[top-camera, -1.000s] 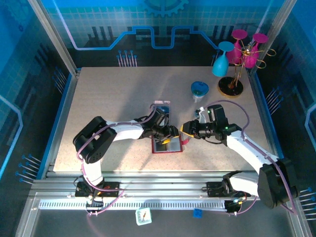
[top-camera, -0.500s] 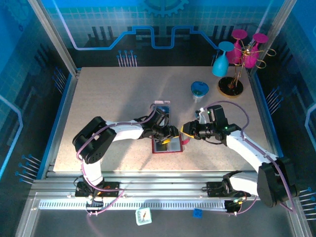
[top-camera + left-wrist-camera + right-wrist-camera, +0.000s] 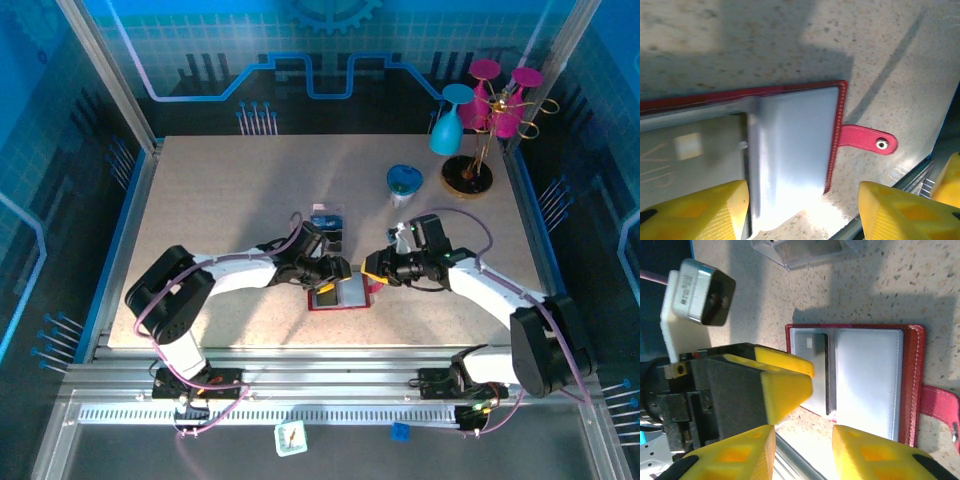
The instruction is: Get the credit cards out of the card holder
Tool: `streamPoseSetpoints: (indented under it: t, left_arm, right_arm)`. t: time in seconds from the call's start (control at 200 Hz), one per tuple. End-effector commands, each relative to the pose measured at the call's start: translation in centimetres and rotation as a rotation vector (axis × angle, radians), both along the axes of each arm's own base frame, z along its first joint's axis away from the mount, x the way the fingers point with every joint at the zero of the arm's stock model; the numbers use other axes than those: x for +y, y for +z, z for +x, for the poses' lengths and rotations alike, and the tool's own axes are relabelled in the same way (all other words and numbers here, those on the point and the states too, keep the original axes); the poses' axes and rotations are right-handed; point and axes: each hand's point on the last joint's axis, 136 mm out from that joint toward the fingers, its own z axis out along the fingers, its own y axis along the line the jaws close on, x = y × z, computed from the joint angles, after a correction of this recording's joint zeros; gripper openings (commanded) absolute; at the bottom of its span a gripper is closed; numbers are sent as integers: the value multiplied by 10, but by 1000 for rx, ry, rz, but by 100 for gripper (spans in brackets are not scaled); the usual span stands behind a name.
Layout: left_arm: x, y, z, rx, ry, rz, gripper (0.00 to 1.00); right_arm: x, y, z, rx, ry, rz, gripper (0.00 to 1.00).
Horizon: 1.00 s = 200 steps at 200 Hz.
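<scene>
Left end effector (image 3: 338, 270): jaws well apart, nothing between them; poised over the left half of the holder, one yellow fingertip above the card pocket.
Box (image 3: 327, 220): clear, farther back on the counter (image 3: 220, 200), something blue inside; apart from the holder.
Holder (image 3: 347, 298): red, opened flat near the front edge, between the two arms; long axis running left to right.
Card (image 3: 810, 351): greyish with a pale chip, tucked in the left inner pocket; only this one made out. Right panel plain, no card edge to be seen there.
Tab (image 3: 866, 140): sticking out from the holder's right end, snap facing up, flat on the counter.
Right end effector (image 3: 372, 270): partly open, holding nothing; just beside the tab end, fingers pointed left toward the holder.
Deciding relation: card directly below and ahead of the left fingers, its pocket mouth seemingly at the centre fold. Probably a pull toward the fold, along the long axis. Left arm nearer the card; right arm nearer the tab, better placed to pin the holder.
</scene>
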Motion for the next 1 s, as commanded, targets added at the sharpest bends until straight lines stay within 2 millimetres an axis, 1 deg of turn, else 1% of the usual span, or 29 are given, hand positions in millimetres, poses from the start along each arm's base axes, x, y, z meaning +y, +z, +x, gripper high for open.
streamPoseSetpoints:
  t: [0.0,0.18,0.305,0.425,0.55,0.685,0.83,0.995]
  left_arm:
    - [20,-1,-3,-11,17,32,60]
    - [40,-5,-7,0,54,43,59]
    - [48,-7,-10,5,67,49,56]
    - [48,-9,-12,12,67,47,48]
    - [51,-9,-11,15,77,57,36]
    - [52,-11,-11,25,79,69,24]
    - [54,-16,-14,42,80,79,15]
    - [56,-22,-18,59,77,88,7]
  right_arm:
    - [16,3,3,-17,46,17,35]
    - [36,-11,0,14,92,15,35]
    - [48,-22,-2,35,118,15,35]
    - [56,-33,-4,60,135,17,34]
    - [61,-41,-4,75,144,12,33]
    - [64,-49,0,87,146,0,32]
    - [69,-54,3,99,155,-2,31]
    - [76,-57,2,108,173,0,30]
